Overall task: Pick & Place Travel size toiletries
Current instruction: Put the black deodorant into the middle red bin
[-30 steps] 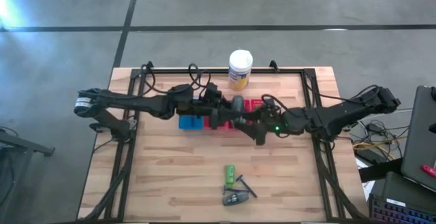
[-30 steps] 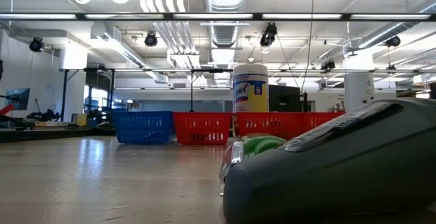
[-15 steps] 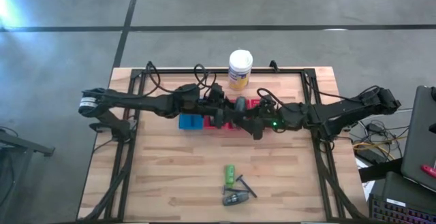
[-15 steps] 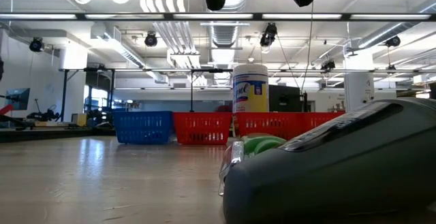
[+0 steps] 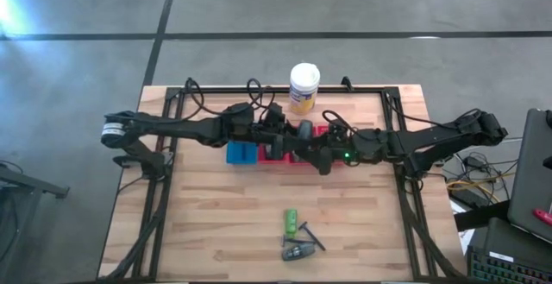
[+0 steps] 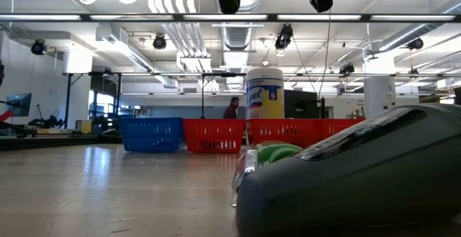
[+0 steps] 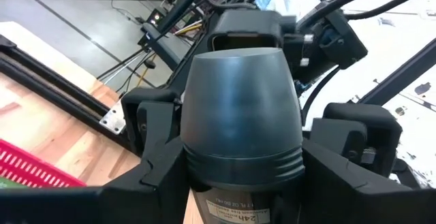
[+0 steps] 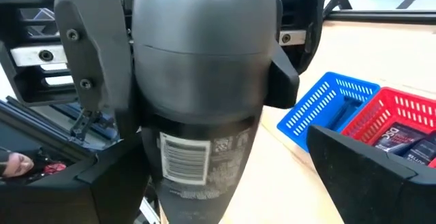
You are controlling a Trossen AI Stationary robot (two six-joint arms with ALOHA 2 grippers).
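Both arms have stayed close together above the baskets since a second ago. From above, the left gripper (image 5: 289, 139) and right gripper (image 5: 312, 149) meet over the red basket (image 5: 321, 132), beside the blue basket (image 5: 241, 154), sharing a dark grey tube (image 5: 302, 132). A green bottle (image 5: 292, 221), thin black stick (image 5: 312, 236) and another grey tube (image 5: 297, 252) lie on the table (image 5: 207, 224), close together. At table height, that near tube (image 6: 360, 179) fills the foreground. Left wrist view: fingers (image 7: 160, 166) clamp the tube's cap (image 7: 240, 108). Right wrist view: its fingers (image 8: 92, 54) apparently flank the tube (image 8: 201, 81), contact unclear
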